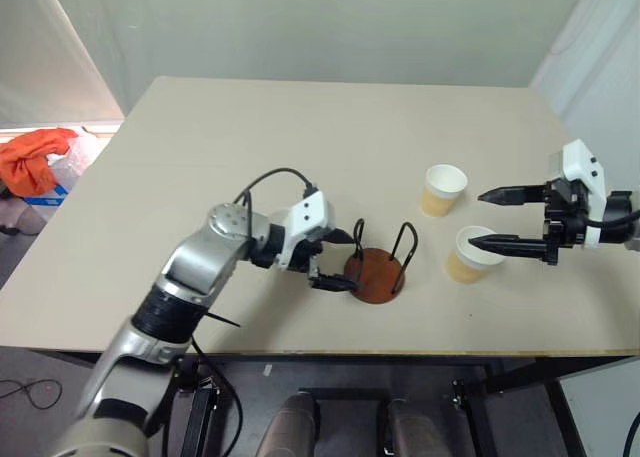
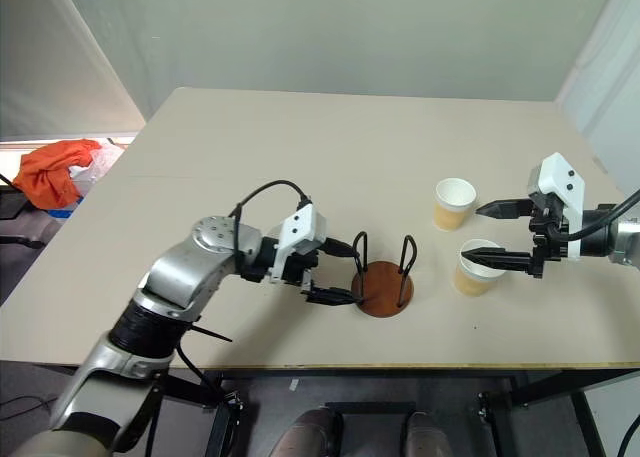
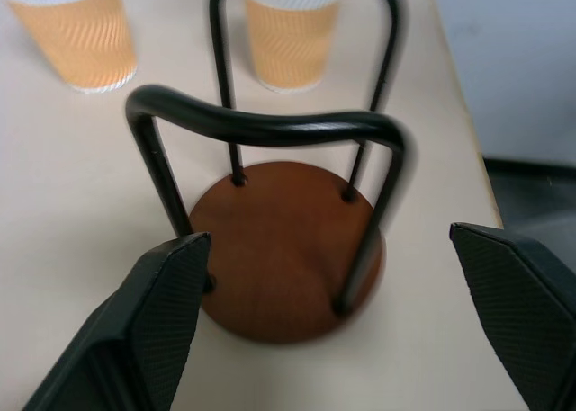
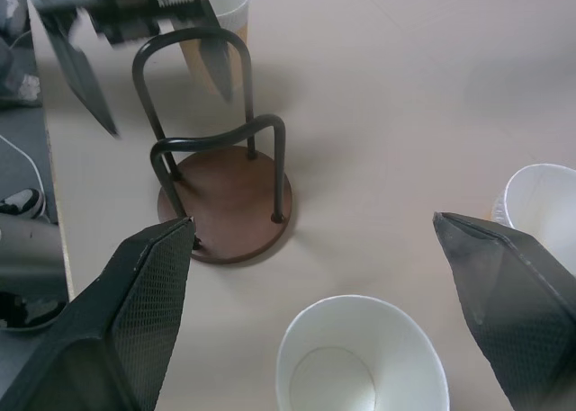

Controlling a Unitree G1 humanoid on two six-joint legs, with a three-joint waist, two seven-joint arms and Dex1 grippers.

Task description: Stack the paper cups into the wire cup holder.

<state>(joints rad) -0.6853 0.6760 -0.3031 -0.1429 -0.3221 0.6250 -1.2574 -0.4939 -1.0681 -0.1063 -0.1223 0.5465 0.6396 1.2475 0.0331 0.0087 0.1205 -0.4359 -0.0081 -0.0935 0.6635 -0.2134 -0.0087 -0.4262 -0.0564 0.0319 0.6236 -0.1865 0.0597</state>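
Note:
The wire cup holder point(image 1: 378, 277), a reddish-brown disc with two black wire loops, stands near the table's front edge. My left gripper point(image 1: 338, 259) is open, one finger on each side of the holder's left loop point(image 3: 261, 125), with nothing held. Two paper cups stand upright to the right of the holder, one farther back point(image 1: 443, 189) and one nearer point(image 1: 472, 254). My right gripper point(image 1: 478, 218) hangs open just above and between them, one finger over the nearer cup's rim. In the right wrist view a third paper cup point(image 4: 225, 2) shows beyond the left gripper's fingers.
The beige table point(image 1: 300, 147) stretches wide behind the holder and cups. Its front edge point(image 1: 330, 353) runs close below the holder. An orange cloth point(image 1: 35, 159) lies on the floor off the table's left side.

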